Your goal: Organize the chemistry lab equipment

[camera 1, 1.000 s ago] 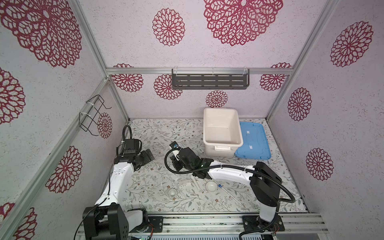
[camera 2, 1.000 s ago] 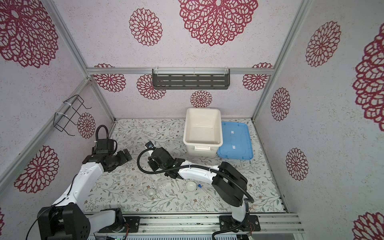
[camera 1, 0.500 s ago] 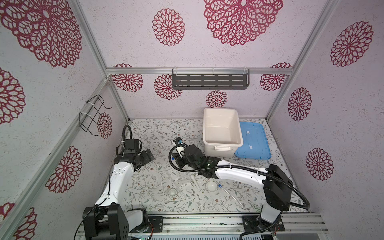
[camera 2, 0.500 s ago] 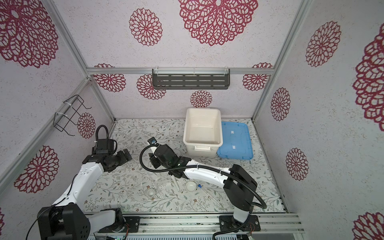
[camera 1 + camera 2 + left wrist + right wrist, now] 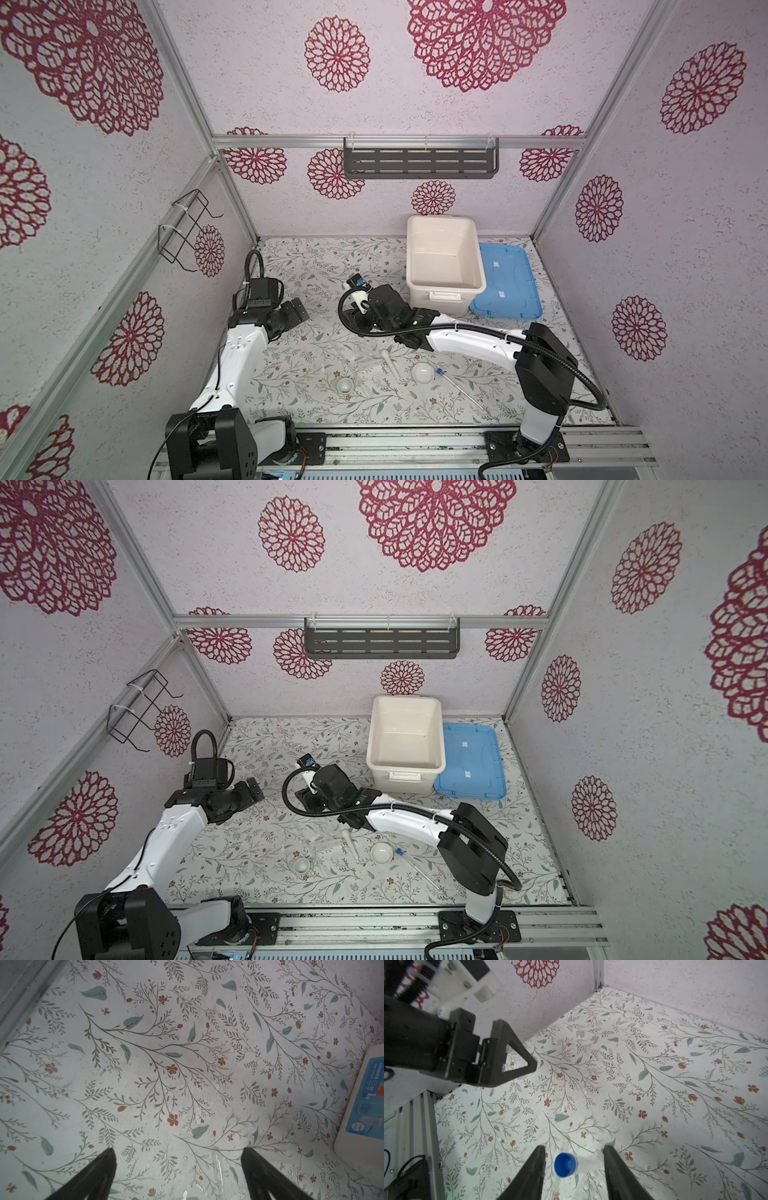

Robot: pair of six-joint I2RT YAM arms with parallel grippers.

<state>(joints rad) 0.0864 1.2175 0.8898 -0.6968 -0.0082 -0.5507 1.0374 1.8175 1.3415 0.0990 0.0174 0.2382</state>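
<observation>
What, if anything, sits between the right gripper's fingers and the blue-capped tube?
Nothing visible. In the right wrist view the blue-capped tube sits directly between the parted fingers of the right gripper, with no other object there.

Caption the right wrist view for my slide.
Blue-capped tube between the right gripper's parted jaws, over the floral tabletop.

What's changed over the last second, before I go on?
The right gripper moved a little toward the back wall. Its jaws now stand clear of the blue-capped tube between them; the earlier views hide any grip. Unmoved: the left gripper, jaws wide open, the bowl, pestle, small dish and second tube.
</observation>
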